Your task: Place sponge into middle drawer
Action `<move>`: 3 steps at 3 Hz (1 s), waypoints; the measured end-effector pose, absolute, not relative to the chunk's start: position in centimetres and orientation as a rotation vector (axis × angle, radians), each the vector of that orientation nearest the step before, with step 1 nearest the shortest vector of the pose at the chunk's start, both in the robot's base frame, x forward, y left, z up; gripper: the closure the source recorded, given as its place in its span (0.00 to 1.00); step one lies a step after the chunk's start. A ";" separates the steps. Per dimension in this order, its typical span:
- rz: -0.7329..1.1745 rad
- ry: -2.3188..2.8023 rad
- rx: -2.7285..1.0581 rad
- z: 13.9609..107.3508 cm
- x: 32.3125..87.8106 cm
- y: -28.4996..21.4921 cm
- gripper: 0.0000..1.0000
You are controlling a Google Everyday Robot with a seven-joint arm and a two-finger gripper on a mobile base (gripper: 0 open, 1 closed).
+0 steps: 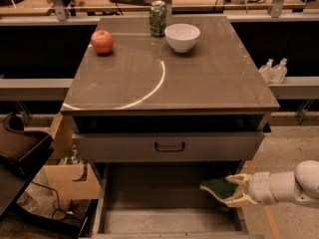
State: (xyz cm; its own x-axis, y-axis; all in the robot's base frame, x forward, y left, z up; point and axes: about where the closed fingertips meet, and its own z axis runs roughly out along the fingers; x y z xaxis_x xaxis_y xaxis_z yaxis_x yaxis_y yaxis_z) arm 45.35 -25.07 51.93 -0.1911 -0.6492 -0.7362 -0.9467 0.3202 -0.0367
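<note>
1. We see the gripper (231, 190) at the right side of the middle drawer (149, 199). It reaches in from the right on a white arm (291, 185).
2. Its two cream fingers (240, 179) are clamped on the sponge (217, 187), one on the far edge and one on the near edge (the gap between them is only as wide as the sponge).
3. The sponge shows its dark green face upward and hangs over the right part of the drawer, near the right wall. We cannot tell whether its underside touches the drawer floor.
4. The middle drawer is pulled out toward us, with its plain grey floor in view to the left of the sponge.
5. Directly above the drawer is a shut drawer front (124, 147) with a small dark handle (169, 146).
6. Higher above the drawer, the cabinet top (189, 83) carries three things. A red apple (102, 41) is over the drawer's left side. A green can (158, 18) and a white bowl (182, 37) stand just beside each other nearer the middle.
7. Beyond the drawer's right side, well above it, two small clear bottles (274, 71) stand on a ledge.
8. Just left of the drawer sits a cardboard box (70, 180).
</note>
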 end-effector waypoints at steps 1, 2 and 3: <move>0.613 1.905 -1.444 50.0 47.4 -21.8 1.00; 0.660 1.902 -1.446 47.6 48.0 -19.1 1.00; 0.705 1.890 -1.442 45.4 48.2 -16.1 1.00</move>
